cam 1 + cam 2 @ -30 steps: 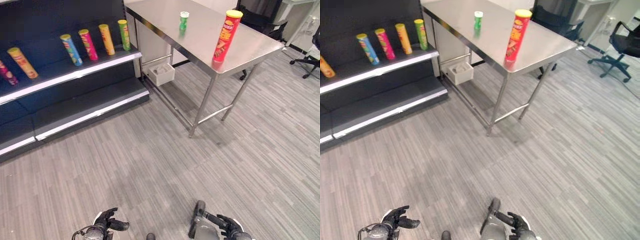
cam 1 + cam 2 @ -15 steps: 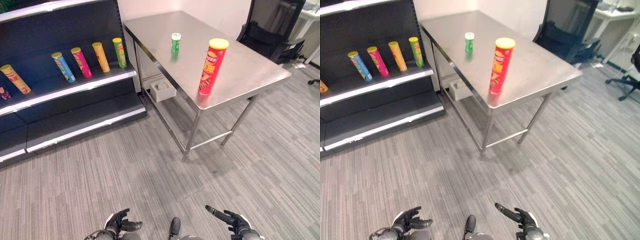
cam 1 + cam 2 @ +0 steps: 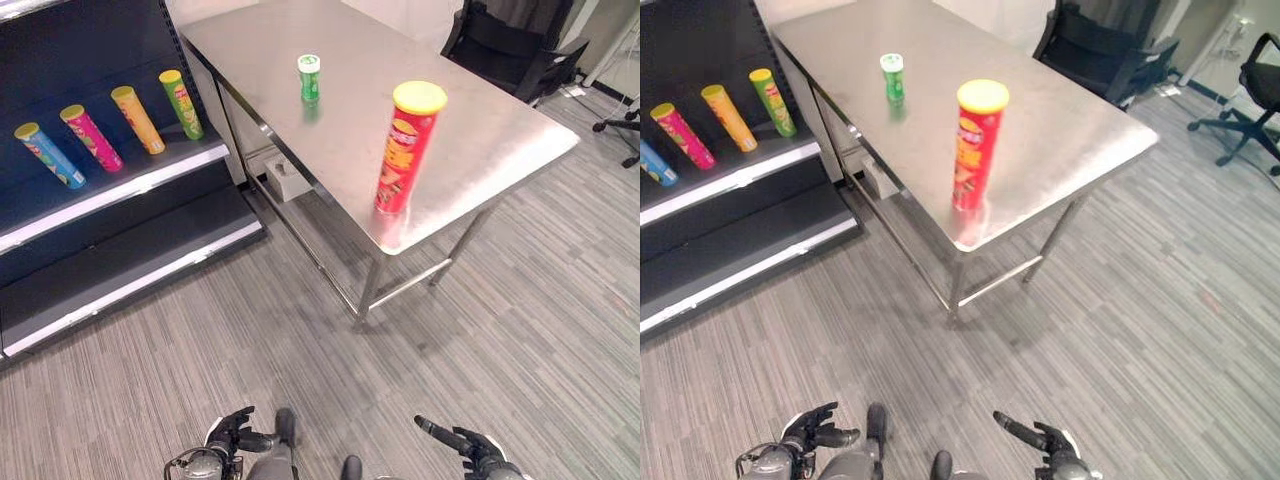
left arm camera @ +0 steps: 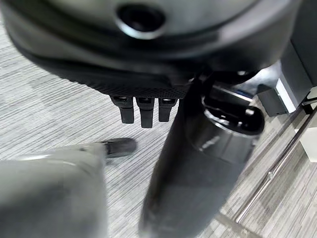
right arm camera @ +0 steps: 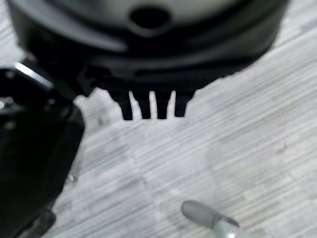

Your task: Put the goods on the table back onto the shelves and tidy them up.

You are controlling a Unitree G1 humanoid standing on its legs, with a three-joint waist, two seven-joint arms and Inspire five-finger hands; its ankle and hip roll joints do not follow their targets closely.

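On the steel table [image 3: 480, 140] a tall red crisp tube [image 3: 406, 150] with a yellow lid stands upright near the front edge, a small green can [image 3: 309, 78] well behind it. Four crisp tubes [image 3: 135, 118] lean on the dark shelf [image 3: 110, 195]. Low down, the left hand [image 3: 232, 440] and right hand [image 3: 470, 447] hang empty, fingers loosely extended.

Both eye views look steeply down from head height, sharing counter [image 3: 470, 150] and shelves [image 3: 110, 190]; wrist views face the floor [image 5: 237, 163] closely.
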